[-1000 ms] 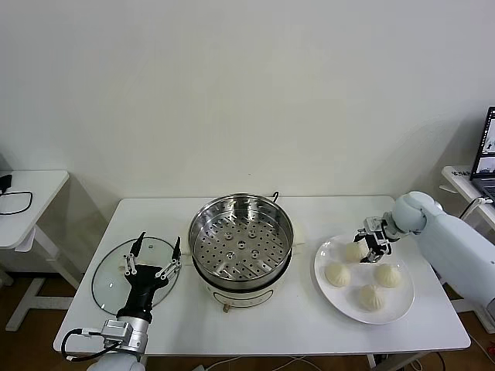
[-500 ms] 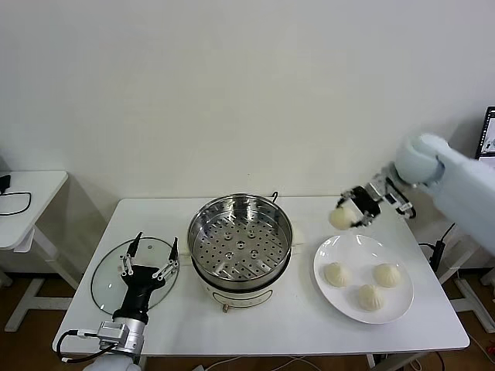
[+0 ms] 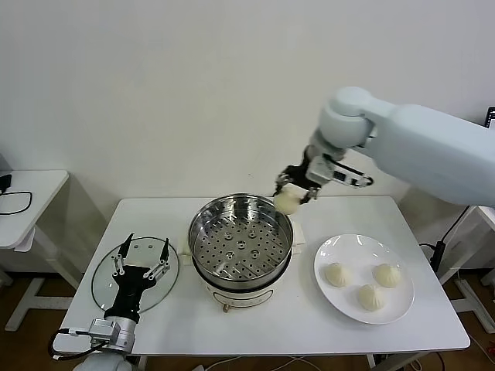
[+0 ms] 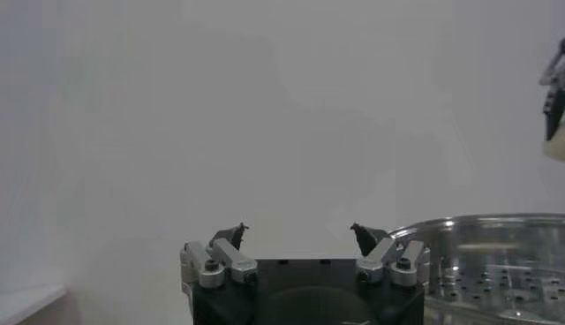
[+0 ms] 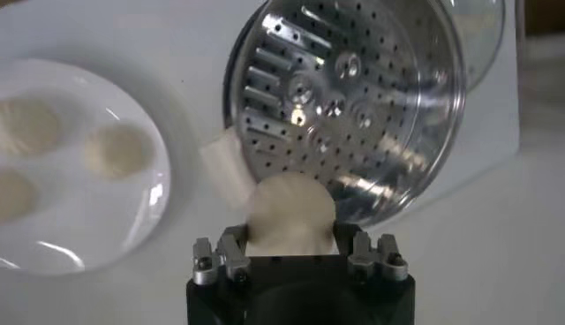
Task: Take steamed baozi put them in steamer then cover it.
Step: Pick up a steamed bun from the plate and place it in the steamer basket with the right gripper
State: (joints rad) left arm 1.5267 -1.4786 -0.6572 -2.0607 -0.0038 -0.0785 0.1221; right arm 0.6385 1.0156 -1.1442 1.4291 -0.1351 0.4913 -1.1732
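Right pincer [image 3: 297, 188] carried baozi [image 3: 287, 202] steamerward.

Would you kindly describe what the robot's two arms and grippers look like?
The right arm has bulky, smooth pale-blue-white shells; the right gripper is black and silver. The left gripper has a black body, silver finger links, dark tips, a silver wrist block and a black cable.

Head view overlooks the table; both wrist views share the steamer [image 3: 241, 239].
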